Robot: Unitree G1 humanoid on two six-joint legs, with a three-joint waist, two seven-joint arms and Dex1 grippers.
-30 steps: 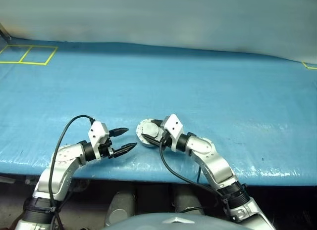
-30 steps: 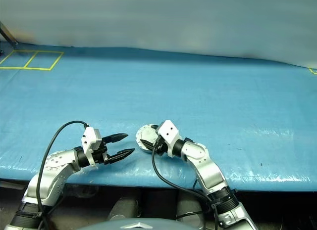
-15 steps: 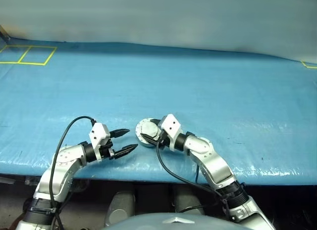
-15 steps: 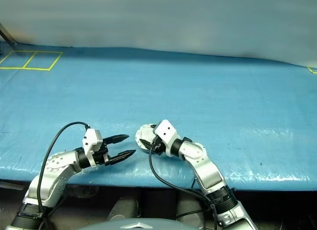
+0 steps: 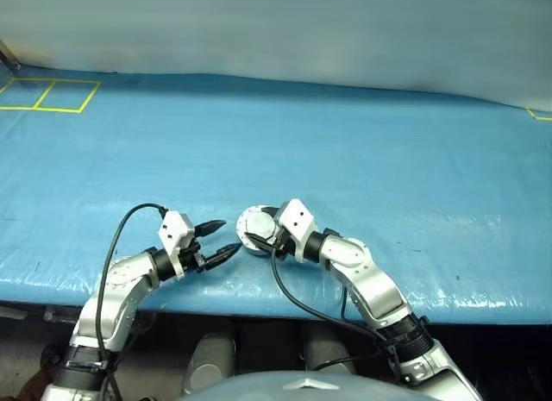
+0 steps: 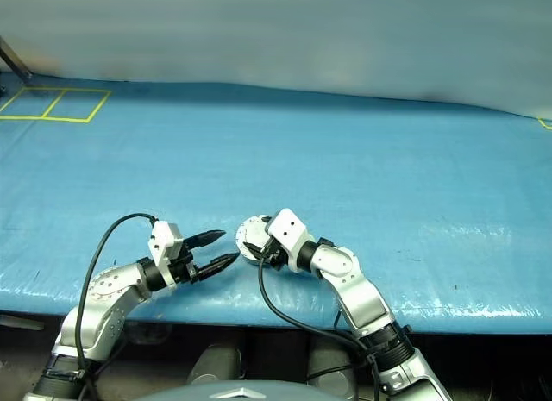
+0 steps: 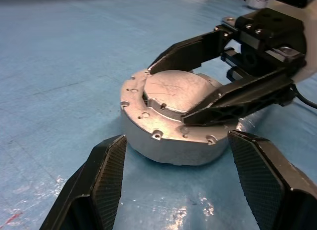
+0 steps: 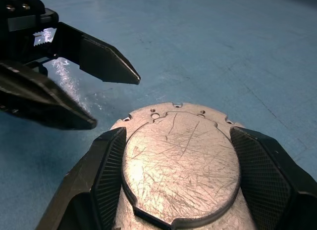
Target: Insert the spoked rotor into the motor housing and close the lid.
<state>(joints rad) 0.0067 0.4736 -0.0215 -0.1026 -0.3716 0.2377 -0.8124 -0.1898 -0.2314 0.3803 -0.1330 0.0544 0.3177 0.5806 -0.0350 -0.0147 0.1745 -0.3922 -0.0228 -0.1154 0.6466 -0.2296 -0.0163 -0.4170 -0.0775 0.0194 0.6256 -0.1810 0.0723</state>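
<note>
Head views: the motor housing [image 5: 255, 222], its lid [image 8: 181, 163] shut, sits on the blue mat [image 5: 345, 151] near the front edge. The right gripper [image 5: 261, 235] straddles it; the left gripper [image 5: 222, 239] hangs just beside it, fingers parted and empty.

Left wrist view: the housing lies ahead between open fingers [image 7: 106, 173], apart from them.

Right wrist view: both fingers [image 8: 109, 170] flank the scratched lid; contact cannot be told.

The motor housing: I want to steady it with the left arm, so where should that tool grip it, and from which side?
Grip the round silver metal motor housing across its curved side wall, below the bolted rim. Come from the robot's left, its free side, since the right tool already straddles the scratched grey lid.
</note>
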